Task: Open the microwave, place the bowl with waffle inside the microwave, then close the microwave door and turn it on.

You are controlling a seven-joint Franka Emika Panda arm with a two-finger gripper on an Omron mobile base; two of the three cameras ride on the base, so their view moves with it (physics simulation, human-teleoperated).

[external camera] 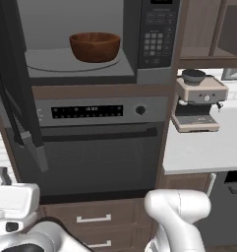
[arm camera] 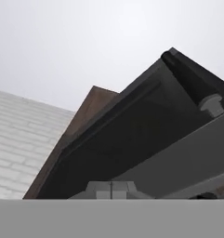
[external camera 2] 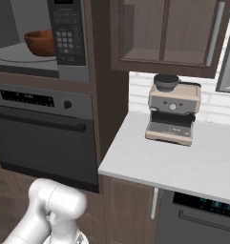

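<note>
The bowl is reddish-brown wood with a darker inside, resting on the pale grey floor of the microwave. Right of the bowl, the keypad is black with grey buttons. Below the microwave, the oven is dark grey with a black display strip. Further right, the surface is speckled pale grey, carrying a beige-and-grey coffee machine against white brick tiles. Cabinets are dark brown.

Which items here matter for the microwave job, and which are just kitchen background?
Job:
- wide grey built-in microwave, black keypad at right
- its dark glass door, swung open at left
- round reddish-brown wooden bowl on the glass turntable

Background:
- black oven with bar handle
- beige espresso machine
- pale countertop
</note>
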